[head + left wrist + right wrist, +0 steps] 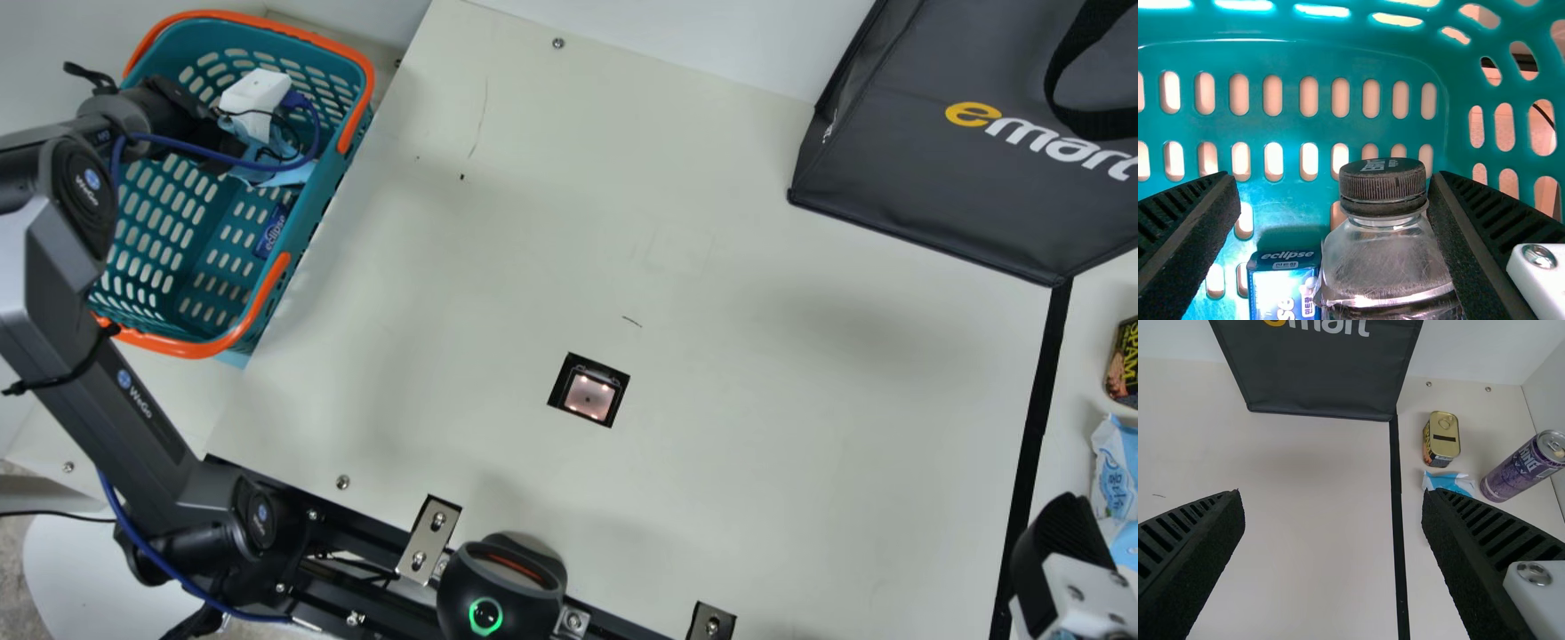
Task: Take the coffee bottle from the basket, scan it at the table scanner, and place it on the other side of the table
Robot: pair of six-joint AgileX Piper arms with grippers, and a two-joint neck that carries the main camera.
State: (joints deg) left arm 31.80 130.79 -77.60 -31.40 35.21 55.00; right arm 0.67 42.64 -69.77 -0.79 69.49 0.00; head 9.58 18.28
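Left claw was spread wide inside basket, one bottle between fingers, beside one blue pack. Right claw was wide, empty. Table was cream, one scanner inset; wall white. Bags numbered one; past black strip were one tin, one purple can, packet partly hidden.

Clear, dark-capped coffee bottle inside the teal basket; square lit scanner in the cream table.
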